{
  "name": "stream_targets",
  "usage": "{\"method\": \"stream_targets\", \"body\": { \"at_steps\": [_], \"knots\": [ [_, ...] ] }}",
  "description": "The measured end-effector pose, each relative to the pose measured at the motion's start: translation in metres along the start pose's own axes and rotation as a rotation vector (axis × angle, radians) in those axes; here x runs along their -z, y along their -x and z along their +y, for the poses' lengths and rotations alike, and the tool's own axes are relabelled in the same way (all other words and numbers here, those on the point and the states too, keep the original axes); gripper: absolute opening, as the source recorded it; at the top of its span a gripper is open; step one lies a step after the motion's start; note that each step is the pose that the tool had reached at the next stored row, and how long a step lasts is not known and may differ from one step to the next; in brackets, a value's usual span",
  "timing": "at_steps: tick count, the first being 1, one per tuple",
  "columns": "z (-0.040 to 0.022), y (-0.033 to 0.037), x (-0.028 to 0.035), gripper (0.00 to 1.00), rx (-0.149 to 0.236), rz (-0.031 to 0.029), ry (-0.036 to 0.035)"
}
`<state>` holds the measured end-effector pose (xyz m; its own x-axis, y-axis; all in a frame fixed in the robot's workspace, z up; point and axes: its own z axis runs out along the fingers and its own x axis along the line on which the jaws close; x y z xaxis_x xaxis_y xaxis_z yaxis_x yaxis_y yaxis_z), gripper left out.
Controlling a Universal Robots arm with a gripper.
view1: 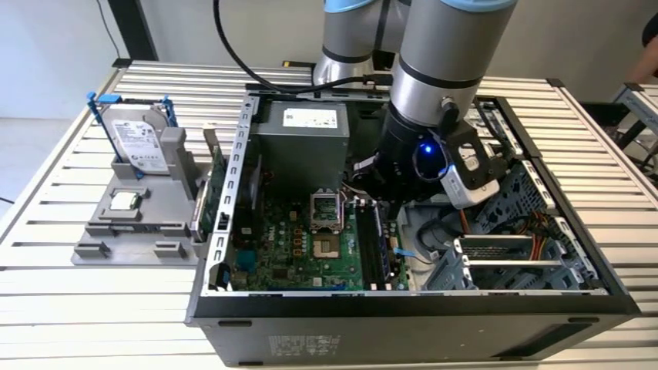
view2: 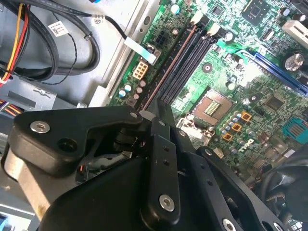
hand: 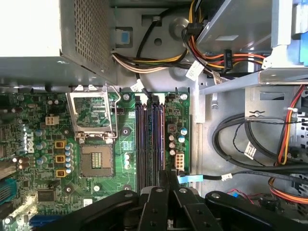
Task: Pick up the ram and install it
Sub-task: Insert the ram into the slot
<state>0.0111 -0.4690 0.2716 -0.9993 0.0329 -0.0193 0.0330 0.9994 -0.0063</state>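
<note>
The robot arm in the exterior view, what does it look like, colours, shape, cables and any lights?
The thick silver-grey cylindrical robot arm has black bands at its joints and a light blue cap at the top. A black cable loops behind it. Its black wrist section carries a glowing blue light and a white-and-black box-shaped camera unit. In both wrist views the tool is matte black, angular, with silver screw heads.

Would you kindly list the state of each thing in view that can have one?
Computer case: side open, lying flat on the table.
CPU socket: retention frame raised, socket empty.
Ram: lying along a memory slot beside the socket.
Gripper: low over the memory slots' end.
Hard drive: standing in the grey holder.
</note>
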Motion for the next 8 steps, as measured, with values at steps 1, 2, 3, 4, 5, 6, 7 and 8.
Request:
{"method": "stream_targets", "body": {
  "at_steps": [1, 2, 3, 4, 5, 6, 7, 8],
  "knots": [
    [0.0, 0.0, 0.0, 0.0, 0.0, 0.0001, 0.0001],
    [0.0, 0.0, 0.0, 0.0, 0.0, 0.0001, 0.0002],
    [0.0, 0.0, 0.0, 0.0, 0.0, 0.0001, 0.0016],
    [0.0, 0.0, 0.0, 0.0, 0.0, 0.0001, 0.0031],
    [0.0, 0.0, 0.0, 0.0, 0.0, 0.0002, 0.0032],
    [0.0, 0.0, 0.0, 0.0, 0.0, 0.0001, 0.0034],
    [0.0, 0.0, 0.0, 0.0, 0.0, 0.0001, 0.0035],
    [0.0, 0.0, 0.0, 0.0, 0.0, 0.0002, 0.0036]
  ]
}}
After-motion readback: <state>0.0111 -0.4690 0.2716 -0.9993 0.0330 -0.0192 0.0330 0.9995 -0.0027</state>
